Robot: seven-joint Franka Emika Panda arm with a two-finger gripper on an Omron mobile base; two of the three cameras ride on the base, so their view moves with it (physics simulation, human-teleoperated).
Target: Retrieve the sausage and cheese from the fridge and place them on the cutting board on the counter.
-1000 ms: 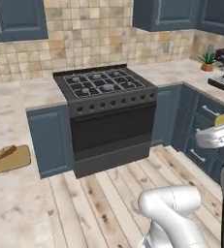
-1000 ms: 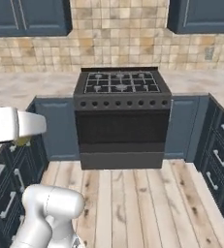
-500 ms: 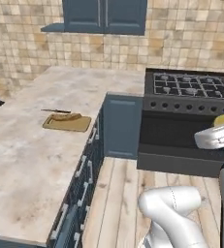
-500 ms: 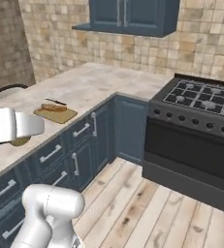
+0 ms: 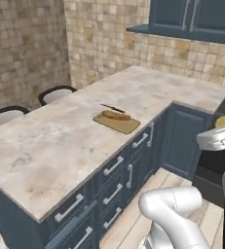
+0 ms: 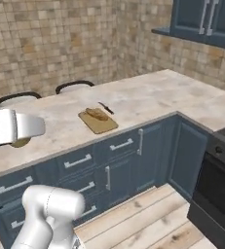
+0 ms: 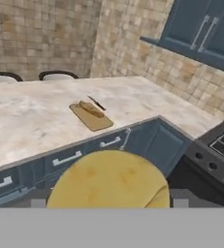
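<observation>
Tool (image 7: 108,206) grasping the cheese (image 7: 108,181), carried clear of the bench (image 5: 50,141). Sausage (image 5: 116,115) lies on the cutting board (image 5: 126,125); a knife (image 5: 112,108) just beside.

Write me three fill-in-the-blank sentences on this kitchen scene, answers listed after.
1. The sausage lies on the ____, which rests on the counter.
2. In the hand view, the pale yellow lump between the fingers of the tool is the ____.
3. A dark knife lies just beyond the board, on the ____.

Missing words: cutting board; cheese; counter
</observation>
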